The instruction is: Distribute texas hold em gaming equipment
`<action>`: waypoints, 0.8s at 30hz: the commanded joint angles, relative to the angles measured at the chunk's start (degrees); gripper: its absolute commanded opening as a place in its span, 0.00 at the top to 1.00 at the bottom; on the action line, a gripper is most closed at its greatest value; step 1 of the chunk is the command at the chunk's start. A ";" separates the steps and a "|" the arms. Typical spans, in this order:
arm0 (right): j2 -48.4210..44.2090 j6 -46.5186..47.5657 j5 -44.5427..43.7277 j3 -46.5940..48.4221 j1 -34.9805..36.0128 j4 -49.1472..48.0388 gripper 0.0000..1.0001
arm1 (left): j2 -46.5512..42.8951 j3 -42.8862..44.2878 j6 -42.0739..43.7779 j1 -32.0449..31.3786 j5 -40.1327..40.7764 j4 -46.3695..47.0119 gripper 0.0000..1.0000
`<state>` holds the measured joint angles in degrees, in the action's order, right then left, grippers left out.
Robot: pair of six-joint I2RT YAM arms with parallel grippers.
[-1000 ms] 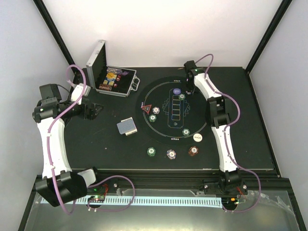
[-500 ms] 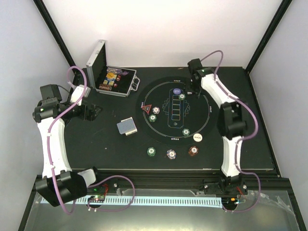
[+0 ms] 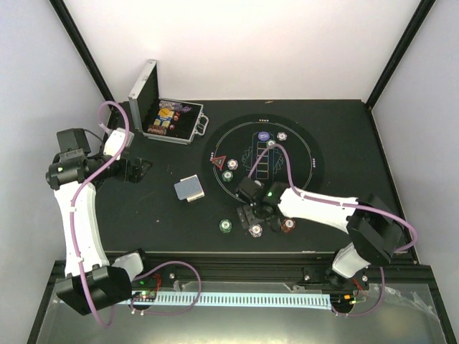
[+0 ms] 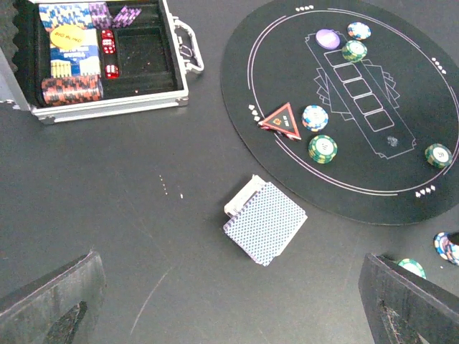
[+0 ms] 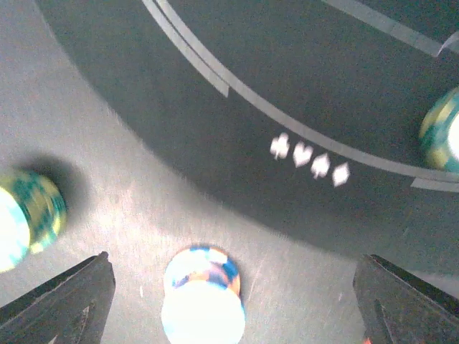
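My right gripper hangs open low over the table's near side. A blue-white chip stack sits between its fingers, untouched. A green chip lies to its left and a dark red chip to its right. On the round mat are a purple button, a blue-white chip, a green chip, a red triangular marker and two more chips. The card deck lies left of the mat. My left gripper is open and holds nothing, above the table left of the deck.
The silver case stands open at the back left with chips and cards inside. The right arm's forearm lies across the mat's near edge. Another green chip rests on the mat's near right part.
The right arm swung from the mat's far side to the near edge, over the blue-white stack, its jaws opening wider. A blue-white chip now lies beside the purple button. The left arm hardly moved.
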<state>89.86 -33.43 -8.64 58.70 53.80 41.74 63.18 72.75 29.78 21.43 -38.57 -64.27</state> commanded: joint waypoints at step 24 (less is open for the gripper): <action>1.45 -8.40 3.19 -10.34 7.46 -5.73 0.33 | -3.44 1.68 -0.87 0.45 -3.84 -1.20 0.01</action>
<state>90.45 -41.08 -5.41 49.01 60.80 36.53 60.12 72.75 28.36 21.43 -40.75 -64.27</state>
